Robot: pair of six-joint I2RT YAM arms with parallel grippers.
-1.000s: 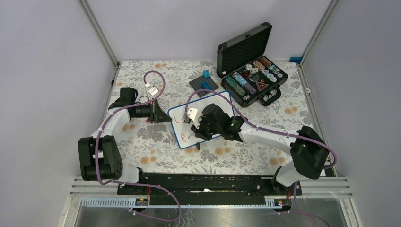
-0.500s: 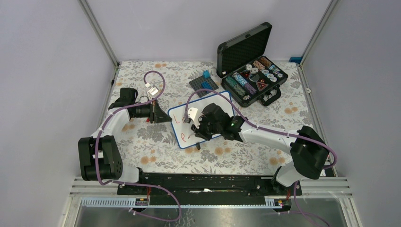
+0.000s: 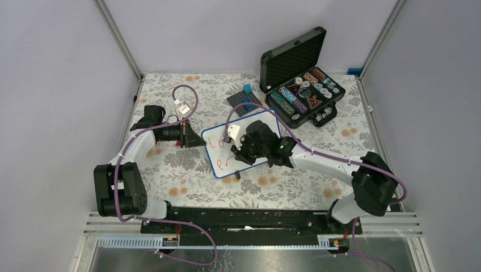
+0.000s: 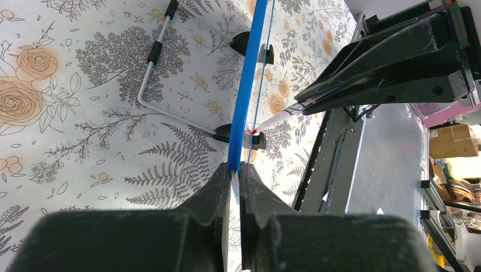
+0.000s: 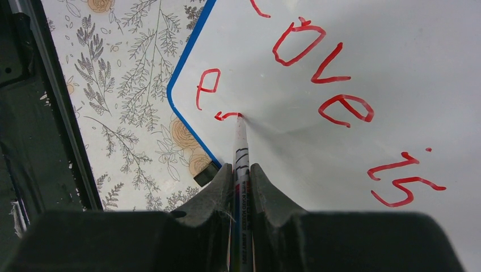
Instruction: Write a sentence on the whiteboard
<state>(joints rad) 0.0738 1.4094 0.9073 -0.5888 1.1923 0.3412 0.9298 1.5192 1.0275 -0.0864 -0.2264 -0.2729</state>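
The left gripper (image 4: 234, 170) is pinched tight on the blue edge of the whiteboard (image 3: 212, 153), which sits in the middle of the table (image 3: 170, 164). The sentence (image 5: 320, 73) shows "Love is e", its L cut off up top. The right gripper (image 5: 241, 173) squeezes the marker (image 5: 240, 139), tip touching the board

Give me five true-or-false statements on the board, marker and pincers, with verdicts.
1. The right pincer holds a marker. True.
2. The marker tip hangs clear of the whiteboard. False: it touches the surface.
3. The left pincer clamps the whiteboard's edge. True.
4. The writing is blue. False: it is red.
5. The case is shut. False: its lid stands open.
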